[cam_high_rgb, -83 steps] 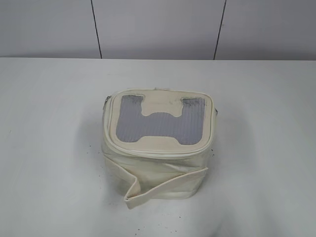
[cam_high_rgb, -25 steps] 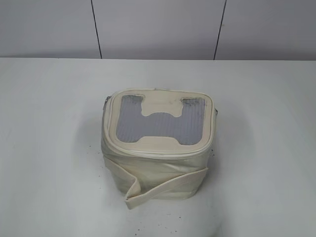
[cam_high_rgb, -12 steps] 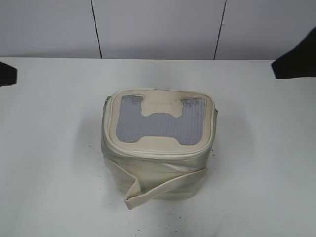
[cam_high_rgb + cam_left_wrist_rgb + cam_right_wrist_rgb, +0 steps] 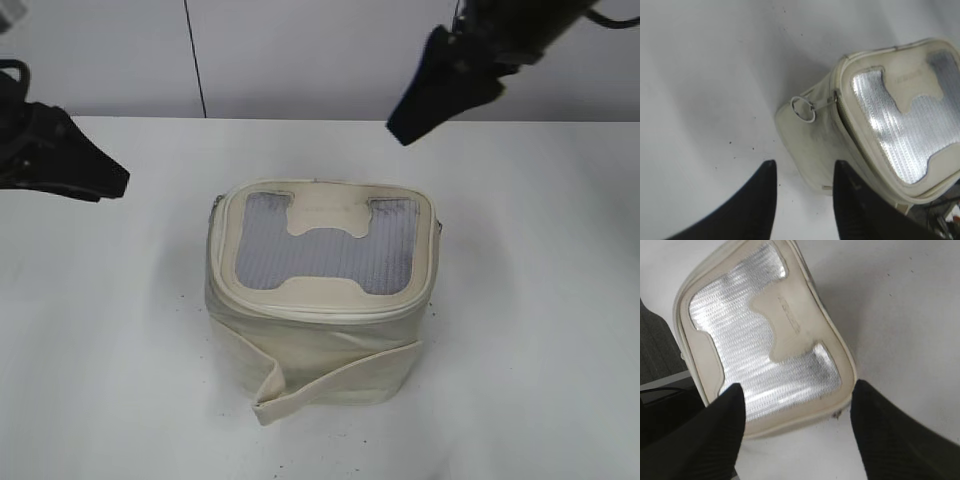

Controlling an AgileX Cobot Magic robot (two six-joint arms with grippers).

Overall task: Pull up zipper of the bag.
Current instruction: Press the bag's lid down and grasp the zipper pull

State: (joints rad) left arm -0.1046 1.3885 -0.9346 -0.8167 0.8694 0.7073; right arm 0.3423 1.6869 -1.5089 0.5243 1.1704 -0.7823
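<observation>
The cream-white bag [image 4: 320,330] stands at the table's middle, its lid with the grey mesh H-shaped window [image 4: 325,255] facing up and a loose strap [image 4: 335,380] across the front. The zipper [image 4: 320,308] runs round the lid rim. In the left wrist view a silver slider with a ring pull [image 4: 803,108] lies at the bag's [image 4: 812,145] corner. My left gripper [image 4: 112,182] is open and empty, off to the bag's left [image 4: 805,167]. My right gripper [image 4: 405,125] is open and empty, raised behind the bag's back right; it also shows above the lid [image 4: 770,340] in the right wrist view [image 4: 797,390].
The white table [image 4: 530,300] carries small dark specks round the bag. A pale wall with dark seams [image 4: 195,60] rises behind it. In the right wrist view dark equipment [image 4: 655,355] lies beyond the table's edge.
Both arms have come in from the frame's edges: the left from the left side, the right from the upper right toward the bag's back. The bag has not moved.
</observation>
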